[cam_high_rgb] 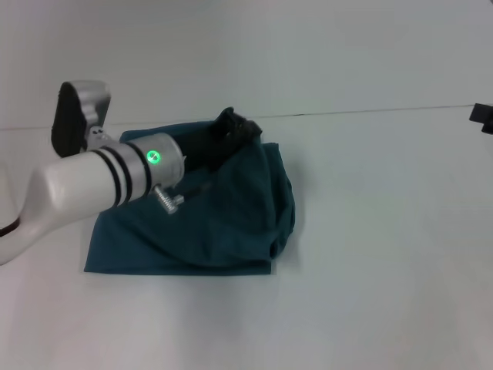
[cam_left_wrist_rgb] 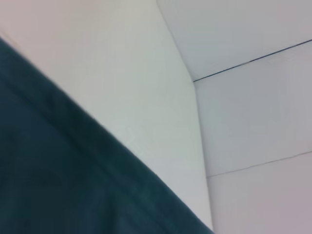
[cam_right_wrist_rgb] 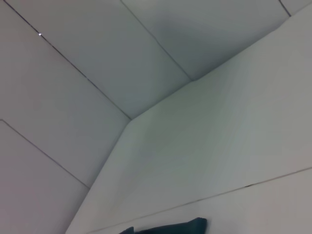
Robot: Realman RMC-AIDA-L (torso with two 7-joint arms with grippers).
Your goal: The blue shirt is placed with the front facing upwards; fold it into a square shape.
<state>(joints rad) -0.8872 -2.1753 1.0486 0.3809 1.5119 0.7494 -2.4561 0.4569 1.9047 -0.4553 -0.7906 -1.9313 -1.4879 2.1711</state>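
Observation:
The blue shirt (cam_high_rgb: 223, 223) lies partly folded on the white table (cam_high_rgb: 370, 254), a dark teal heap with no lettering showing. Its far right part rises in a raised fold to my left gripper (cam_high_rgb: 235, 127), which is black and sits at the shirt's far edge, shut on the cloth. The white left arm reaches over the shirt's left half and hides part of it. In the left wrist view the shirt (cam_left_wrist_rgb: 58, 175) fills the near corner. A sliver of the shirt (cam_right_wrist_rgb: 170, 228) shows in the right wrist view. My right gripper (cam_high_rgb: 483, 117) is a dark tip at the far right edge, away from the shirt.
The white table spreads bare to the right and in front of the shirt. A thin dark seam line (cam_high_rgb: 370, 112) crosses the surface behind the shirt. Pale wall panels (cam_right_wrist_rgb: 97, 73) stand beyond the table.

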